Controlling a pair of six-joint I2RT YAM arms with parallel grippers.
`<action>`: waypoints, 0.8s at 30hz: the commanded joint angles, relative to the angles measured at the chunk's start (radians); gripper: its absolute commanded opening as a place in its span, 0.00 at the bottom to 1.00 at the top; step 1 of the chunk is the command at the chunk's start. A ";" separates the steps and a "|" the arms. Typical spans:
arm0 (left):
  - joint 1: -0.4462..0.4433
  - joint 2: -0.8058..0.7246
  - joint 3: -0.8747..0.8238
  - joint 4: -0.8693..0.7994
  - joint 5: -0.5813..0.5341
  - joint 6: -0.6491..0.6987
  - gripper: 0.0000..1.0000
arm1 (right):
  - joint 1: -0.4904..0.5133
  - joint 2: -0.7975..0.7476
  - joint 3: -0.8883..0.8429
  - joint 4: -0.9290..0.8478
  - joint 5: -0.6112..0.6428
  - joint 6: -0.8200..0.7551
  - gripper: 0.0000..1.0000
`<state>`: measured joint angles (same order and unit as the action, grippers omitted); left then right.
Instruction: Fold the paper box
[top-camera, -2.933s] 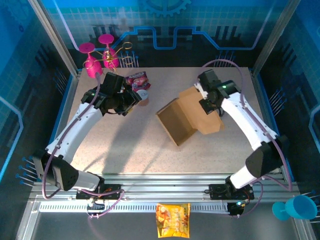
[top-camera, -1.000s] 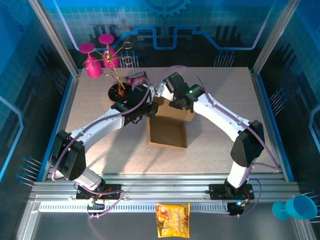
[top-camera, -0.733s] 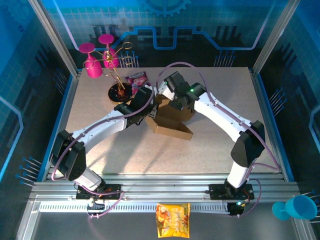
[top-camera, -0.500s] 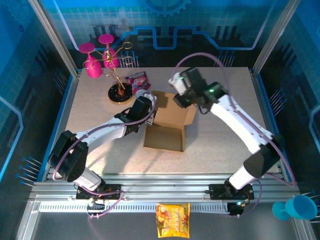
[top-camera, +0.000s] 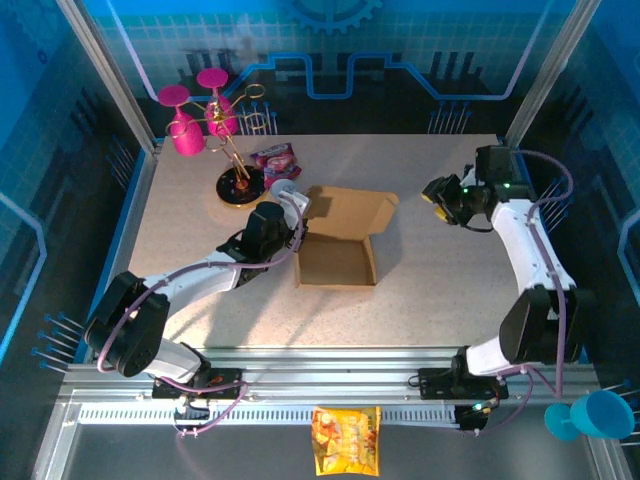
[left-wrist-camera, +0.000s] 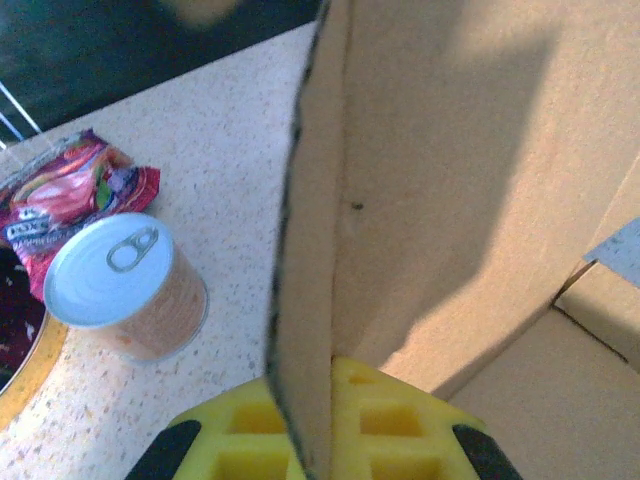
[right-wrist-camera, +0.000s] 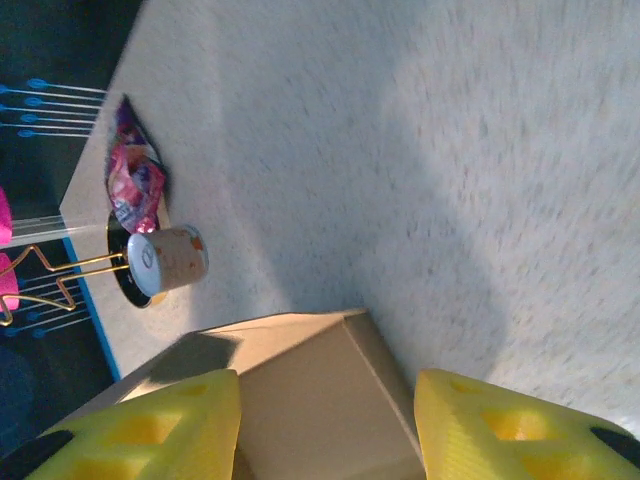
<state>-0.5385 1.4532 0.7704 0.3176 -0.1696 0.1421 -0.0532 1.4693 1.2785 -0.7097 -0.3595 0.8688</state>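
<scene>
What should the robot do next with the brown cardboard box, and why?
Probably swing the right gripper over to the open lid of the brown cardboard box and tip it shut. The left gripper is pinching a side wall of the box, and the right one hangs open, apart from it, holding nothing.

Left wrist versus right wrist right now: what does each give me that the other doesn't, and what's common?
Left wrist: the left hand shut on a wall of the paper box, seen edge-on. Right wrist: the right hand open, holding nothing, plus the gold wire stand. Both: the paper box, the can and the red packet.
</scene>
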 joint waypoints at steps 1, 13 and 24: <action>0.007 0.022 -0.022 0.113 0.044 0.044 0.00 | -0.003 0.057 0.015 0.134 -0.114 0.174 0.50; 0.028 0.044 -0.027 0.143 0.086 0.054 0.00 | -0.002 0.433 0.268 0.231 -0.227 0.232 0.51; 0.037 0.059 -0.016 0.139 0.086 0.047 0.00 | 0.109 0.635 0.477 0.257 -0.354 0.300 0.52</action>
<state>-0.5110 1.4975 0.7490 0.4255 -0.0990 0.1841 0.0097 2.0911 1.7298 -0.4263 -0.6456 1.1522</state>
